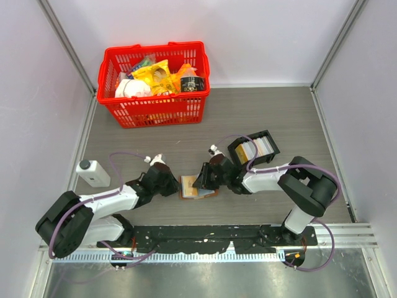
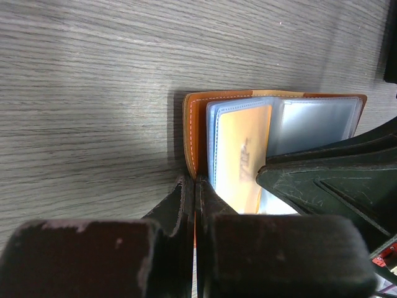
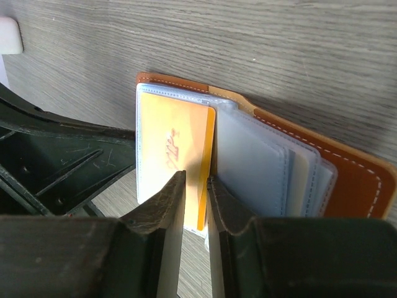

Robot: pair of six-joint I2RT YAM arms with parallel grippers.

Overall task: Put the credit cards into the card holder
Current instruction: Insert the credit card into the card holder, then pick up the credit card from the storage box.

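The open wallet (image 1: 197, 188) lies on the table (image 1: 267, 118) between both grippers. The right gripper (image 3: 196, 186) is nearly closed, pinching an orange card (image 3: 175, 149) in a clear sleeve. The left gripper (image 2: 193, 189) is nearly closed, clamping the wallet's cover edge.

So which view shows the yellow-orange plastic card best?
Right wrist: the yellow-orange plastic card sits left of centre, part-way into a clear sleeve. Left wrist shows it too, partly cut off by the jaws. From the top external camera it is only a sliver.
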